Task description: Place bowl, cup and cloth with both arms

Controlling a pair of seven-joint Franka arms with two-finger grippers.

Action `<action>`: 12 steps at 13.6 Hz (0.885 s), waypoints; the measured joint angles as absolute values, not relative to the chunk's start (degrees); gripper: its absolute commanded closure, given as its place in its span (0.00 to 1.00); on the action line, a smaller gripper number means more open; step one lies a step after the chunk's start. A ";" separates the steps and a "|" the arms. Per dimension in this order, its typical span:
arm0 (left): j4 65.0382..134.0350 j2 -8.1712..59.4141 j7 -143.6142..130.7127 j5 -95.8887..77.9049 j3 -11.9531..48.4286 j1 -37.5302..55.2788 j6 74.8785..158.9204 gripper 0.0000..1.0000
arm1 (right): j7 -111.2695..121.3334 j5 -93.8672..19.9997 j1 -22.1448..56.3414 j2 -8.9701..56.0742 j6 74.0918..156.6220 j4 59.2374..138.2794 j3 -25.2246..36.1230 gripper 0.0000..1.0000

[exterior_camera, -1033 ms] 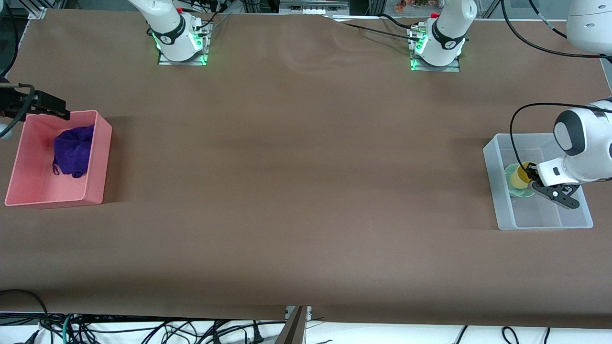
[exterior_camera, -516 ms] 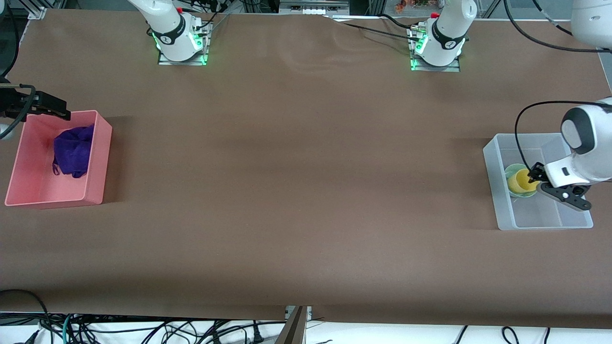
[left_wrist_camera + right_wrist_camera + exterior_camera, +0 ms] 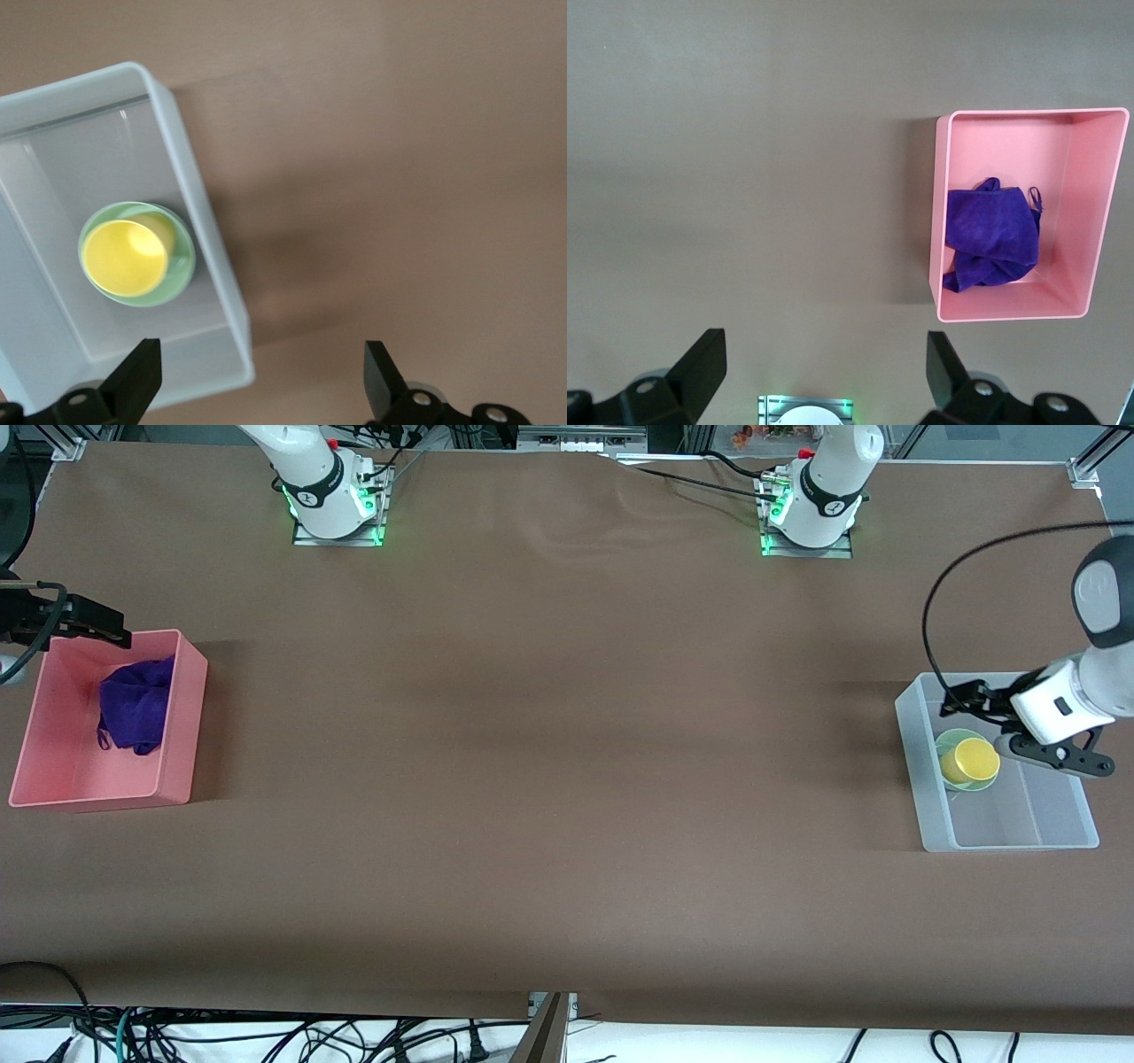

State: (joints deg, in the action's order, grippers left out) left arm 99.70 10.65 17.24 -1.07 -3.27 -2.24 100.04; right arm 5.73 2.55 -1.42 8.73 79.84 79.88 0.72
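The yellow cup [image 3: 968,760] stands inside the pale green bowl [image 3: 949,739], and both sit in a clear plastic bin [image 3: 1019,828] at the left arm's end of the table. My left gripper [image 3: 966,698] is open and empty, up over the bin's edge. Its wrist view shows the cup [image 3: 124,257], the bowl [image 3: 183,266], the bin [image 3: 217,292] and the gripper [image 3: 261,390]. The purple cloth [image 3: 135,704] lies crumpled in a pink bin [image 3: 182,717] at the right arm's end. My right gripper [image 3: 104,629] waits open above that bin, which its wrist view [image 3: 824,381] shows with the cloth [image 3: 990,235].
The brown table [image 3: 567,762] spreads wide between the two bins. The arm bases [image 3: 335,500] stand along its edge farthest from the front camera. The pink bin's rim shows in the right wrist view [image 3: 1010,117]. Cables hang under the table's near edge.
My left gripper has let go of the cup and risen off it, swinging toward its base. The cup stays in the bowl. The right arm has not moved.
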 measured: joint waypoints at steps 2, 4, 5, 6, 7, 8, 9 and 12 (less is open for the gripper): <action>93.88 9.94 9.45 -1.03 0.95 -1.96 93.44 0.00 | 5.70 2.55 -1.42 8.73 79.84 79.89 0.72 0.00; 87.32 9.36 4.19 0.15 5.56 -1.36 88.02 0.00 | 5.67 2.55 -1.44 8.73 79.84 79.90 0.73 0.00; 84.80 8.60 2.91 0.90 6.70 0.09 86.61 0.00 | 5.67 2.55 -1.44 8.73 79.84 79.91 0.74 0.00; 83.32 7.64 2.12 1.16 7.10 1.73 85.77 0.00 | 5.67 2.55 -1.44 8.74 79.84 79.91 0.75 0.00; 82.62 6.62 1.50 1.17 7.15 2.82 85.35 0.00 | 5.67 2.55 -1.45 8.73 79.84 79.91 0.75 0.00; 82.47 5.64 1.38 1.17 7.10 3.13 85.31 0.00 | 5.67 2.55 -1.45 8.74 79.84 79.91 0.75 0.00; 82.59 4.94 1.35 1.17 6.84 3.09 85.39 0.00 | 5.67 2.55 -1.45 8.73 79.84 79.91 0.75 0.00; 87.80 2.59 1.06 1.17 6.03 1.78 88.15 0.00 | 5.65 2.55 -1.46 8.73 79.84 79.92 0.76 0.00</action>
